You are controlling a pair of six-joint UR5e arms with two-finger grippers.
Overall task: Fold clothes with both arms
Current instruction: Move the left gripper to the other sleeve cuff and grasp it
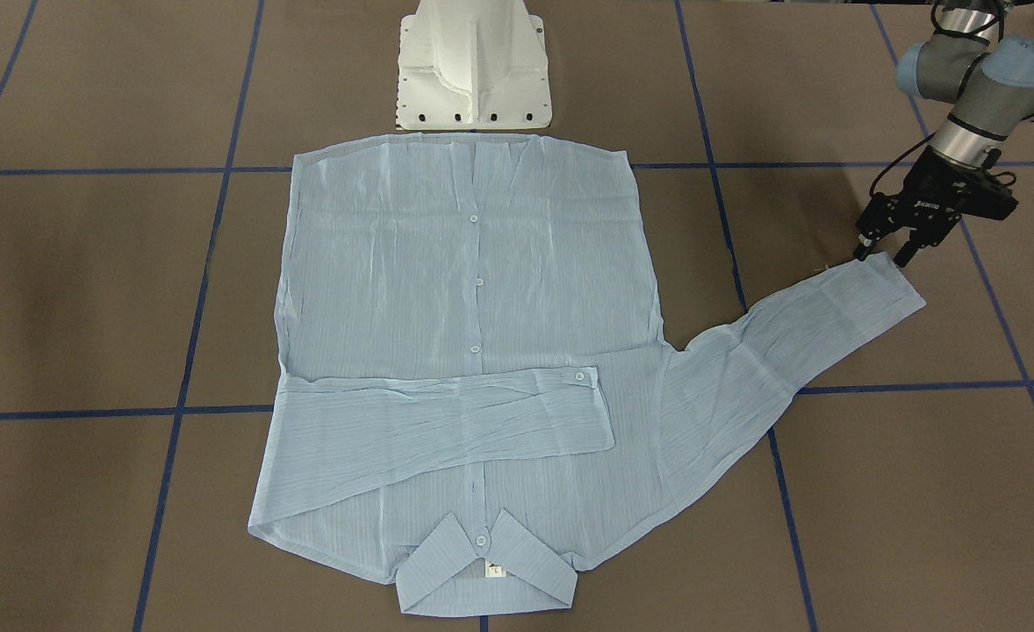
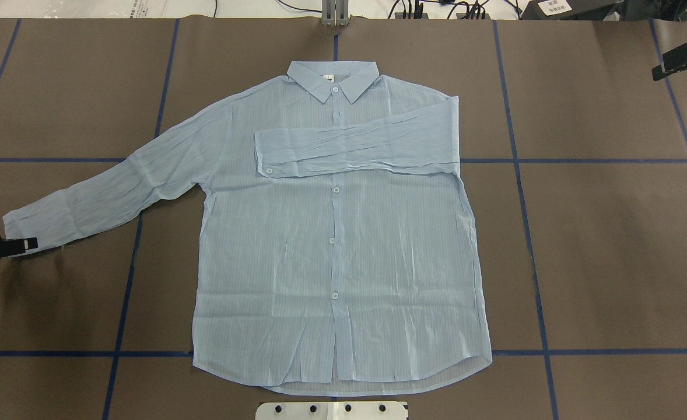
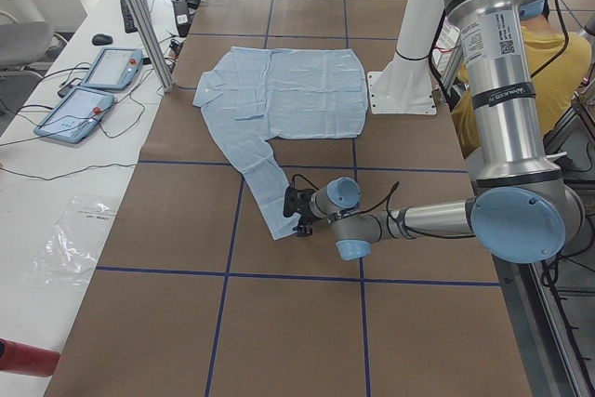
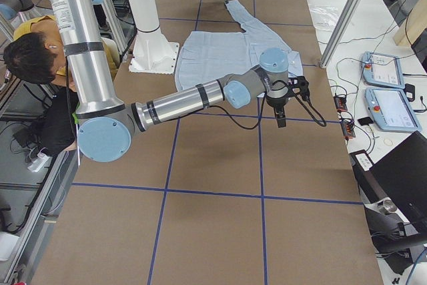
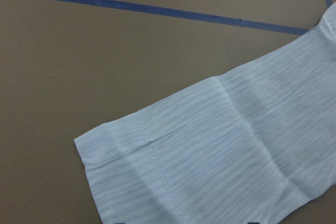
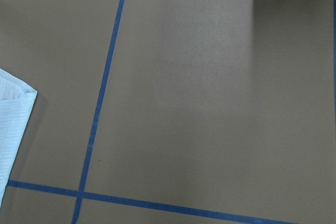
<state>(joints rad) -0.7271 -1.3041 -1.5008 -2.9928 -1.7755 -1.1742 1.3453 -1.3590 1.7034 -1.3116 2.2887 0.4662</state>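
Note:
The light blue striped shirt [image 2: 332, 233] lies flat, front up, on the brown table, collar at the far edge from the robot. One sleeve [image 2: 355, 146] is folded across the chest. The other sleeve [image 2: 110, 192] stretches out toward the robot's left. My left gripper [image 1: 884, 254] is open, low at that sleeve's cuff [image 5: 184, 171], fingers astride the cuff's edge with nothing held. My right gripper [image 2: 664, 65] hangs over bare table beyond the shirt's far right corner. It is open. The right wrist view catches only a shirt corner [image 6: 13, 103].
The white pedestal base [image 1: 473, 70] stands at the shirt's hem side. Blue tape lines [image 2: 530, 233] grid the brown table. A person in yellow [image 3: 548, 62] sits behind the robot. Tablets [image 3: 93, 90] and cables lie on the side bench, beside a metal post [image 4: 343, 15].

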